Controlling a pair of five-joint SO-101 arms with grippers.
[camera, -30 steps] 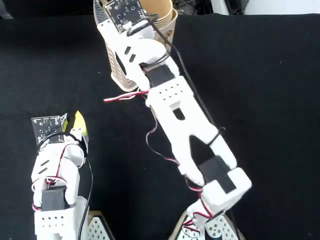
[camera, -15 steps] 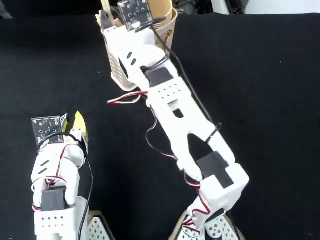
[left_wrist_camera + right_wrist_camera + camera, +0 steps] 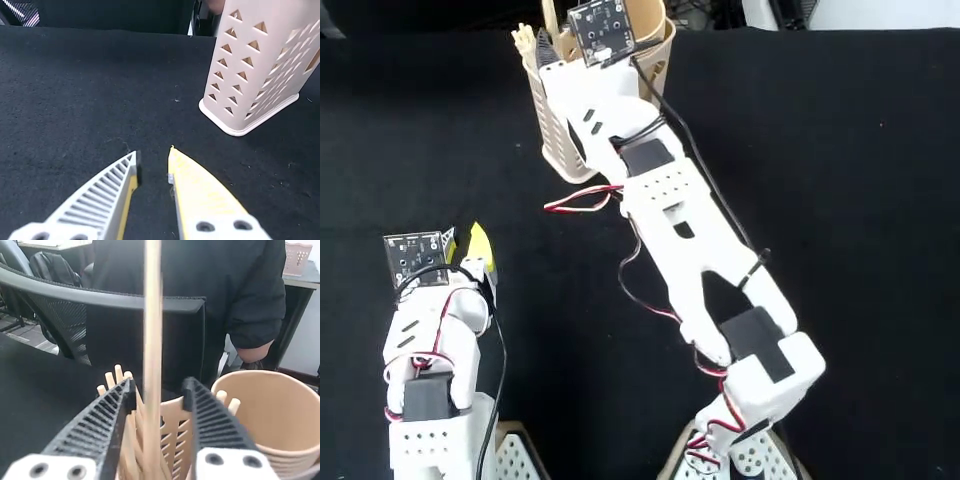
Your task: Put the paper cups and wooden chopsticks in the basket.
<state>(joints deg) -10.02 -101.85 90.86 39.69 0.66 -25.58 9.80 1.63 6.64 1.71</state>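
Left arm sits low at the near-left of the bench (image 3: pixel 840 200), which is covered in black cloth. Left hand (image 3: pixel 463 238) (image 3: pixel 153 152) points away over the bare cloth. Its two fingers are parted by a narrow gap with nothing between them, and the tips are well above the cloth. One finger is yellow-faced, the other pale and ribbed.

The basket (image 3: pixel 555 140) (image 3: pixel 255 65) is further along at the far edge, well apart from the left hand. It is tall, cream-coloured, pierced with triangular holes, and stands upright on the cloth.

A bundle of wooden chopsticks (image 3: pixel 525 38) (image 3: pixel 112 380) stands in the basket's left part, tips poking above the rim.

One more chopstick (image 3: pixel 549 15) (image 3: pixel 152 340) stands upright, its lower end down among the bundle. It passes between the fingers of the right hand (image 3: pixel 560 45) (image 3: pixel 159 389). That hand hangs directly over the basket's mouth. Its fingers are spread wider than the stick, with a clear gap on at least one side, so they are not pinching it.

A stack of nested brown paper cups (image 3: pixel 655 25) (image 3: pixel 265 405) sits in the basket's right part, mouth up, just beside the chopsticks.

The right arm stretches from the near edge diagonally up to the basket. A red and white wire (image 3: pixel 580 197) loops out beside it near the basket's foot.
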